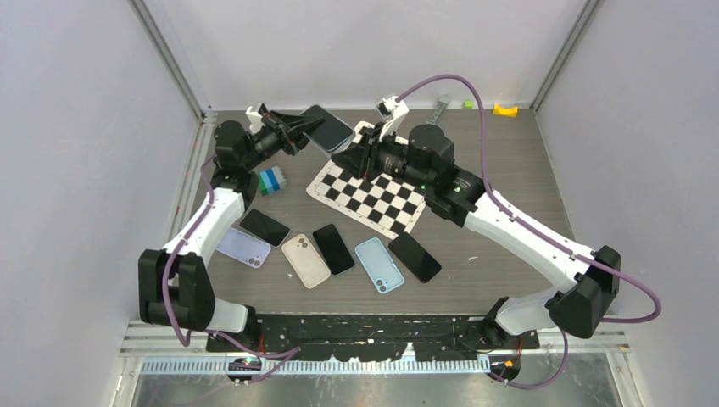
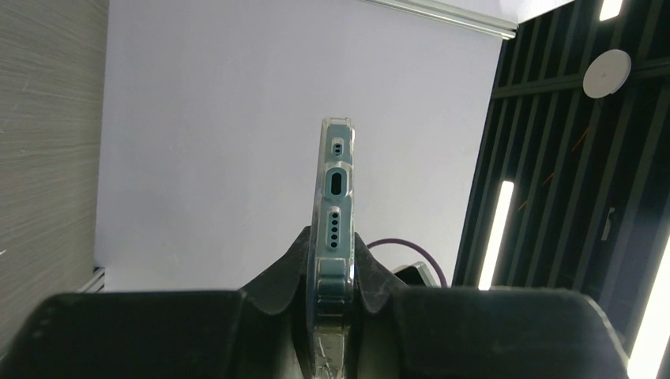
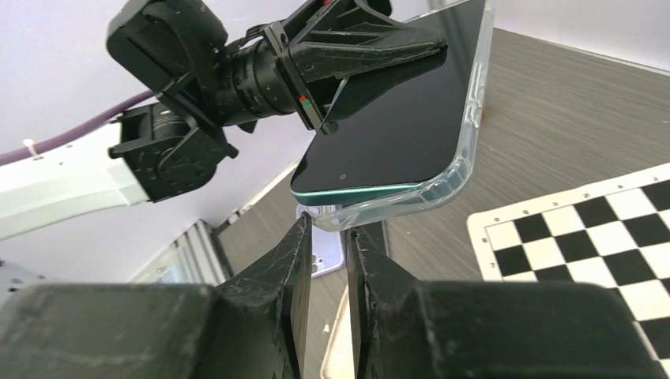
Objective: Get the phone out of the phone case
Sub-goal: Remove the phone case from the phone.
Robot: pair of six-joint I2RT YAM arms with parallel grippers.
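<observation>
1. My left fingers pinch the phone and hold it up in the air, over the far left part of the counter.
2. The phone is still inside its clear phone case. The case is pulled away from its edge at the near corner.
3. In my left wrist view I see the thin end of the phone, with its small holes, standing up between my two left fingers. The fingers press on its front and back.
4. The dark screen tilts and faces my right arm.
5. My right fingers are close together, with only a thin gap between them.
6. Their tips sit right under the near corner of the case. I cannot tell if they pinch the case or only touch it.
7. A black and white checkerboard lies flat in the middle of the counter, just beside my right fingers.
8. Closer to the near edge, a row of things lies flat: a dark phone, a pale purple case, a cream case, a black phone, a light blue case and one more black phone.
9. A small blue and green block sits near the left edge, close to my left arm.
10. A small yellow thing rests by the far right corner.
</observation>
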